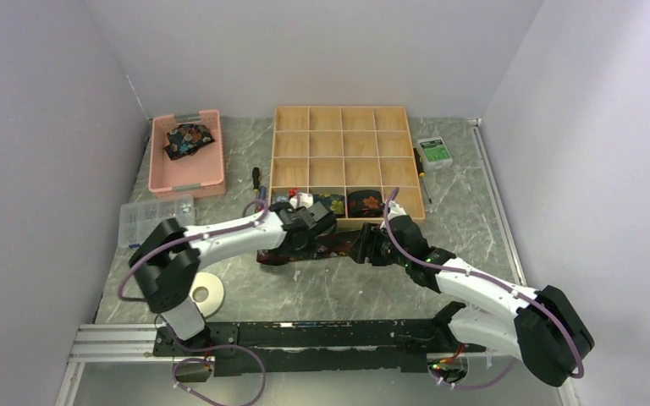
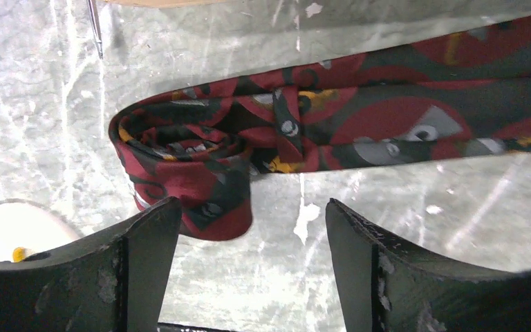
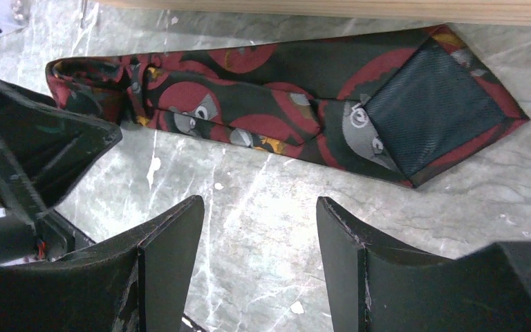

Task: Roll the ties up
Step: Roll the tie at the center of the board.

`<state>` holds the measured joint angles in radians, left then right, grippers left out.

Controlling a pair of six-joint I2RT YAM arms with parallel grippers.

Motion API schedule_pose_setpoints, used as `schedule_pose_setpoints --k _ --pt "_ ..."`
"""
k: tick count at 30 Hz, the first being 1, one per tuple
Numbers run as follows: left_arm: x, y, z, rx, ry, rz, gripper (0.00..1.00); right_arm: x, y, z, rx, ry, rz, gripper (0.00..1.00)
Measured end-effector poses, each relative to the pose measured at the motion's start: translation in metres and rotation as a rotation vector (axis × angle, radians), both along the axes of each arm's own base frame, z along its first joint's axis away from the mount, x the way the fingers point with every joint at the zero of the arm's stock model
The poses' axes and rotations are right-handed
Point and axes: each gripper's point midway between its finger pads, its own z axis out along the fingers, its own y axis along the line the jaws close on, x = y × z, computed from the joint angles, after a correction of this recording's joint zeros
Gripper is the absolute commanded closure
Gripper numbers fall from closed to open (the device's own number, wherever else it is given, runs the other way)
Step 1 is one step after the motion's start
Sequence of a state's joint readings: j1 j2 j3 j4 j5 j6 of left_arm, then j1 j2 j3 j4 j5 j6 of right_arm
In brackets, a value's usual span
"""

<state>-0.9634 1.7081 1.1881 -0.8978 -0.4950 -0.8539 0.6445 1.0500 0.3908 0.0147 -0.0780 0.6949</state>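
Facing the maroon tie (image 2: pixel 359 117) laid flat on the tabletop (image 2: pixel 401 228): loose coil (image 2: pixel 180 149) just ahead of the left jaws, wide tip (image 3: pixel 435 104) just ahead of the right jaws. Both sets parted wide, gripping nothing. Likely so placed to regrip the coil and steady the tail.

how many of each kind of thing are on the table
ties: 4 in plain view: half-rolled tie, tie in the pink bin, 2 tie rolls in the wooden tray; the left arm may hide more
bins, trays, boxes: 4: pink bin, wooden tray, clear box, green box
screwdrivers: 2
white roll: 1
total: 11
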Motion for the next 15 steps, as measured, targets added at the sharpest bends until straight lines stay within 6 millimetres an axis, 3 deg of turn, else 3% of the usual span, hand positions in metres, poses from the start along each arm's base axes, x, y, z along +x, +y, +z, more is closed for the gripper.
schedule_pose_setpoints --k 4,8,12,15 --pt "-0.001 -0.002 0.018 -0.159 -0.027 0.01 0.14 -0.004 0.008 0.001 0.025 0.01 0.051 0.34" --pt "-0.003 0.012 0.029 -0.292 -0.046 0.044 0.13 -0.011 0.019 0.0 0.062 0.044 0.104 0.33" --pt "-0.001 0.037 0.044 -0.456 -0.117 0.1 0.11 -0.014 0.04 0.006 0.138 0.094 0.158 0.33" --pt "0.007 0.065 0.056 -0.611 -0.211 0.181 0.1 -0.012 0.066 0.013 0.19 0.133 0.199 0.33"
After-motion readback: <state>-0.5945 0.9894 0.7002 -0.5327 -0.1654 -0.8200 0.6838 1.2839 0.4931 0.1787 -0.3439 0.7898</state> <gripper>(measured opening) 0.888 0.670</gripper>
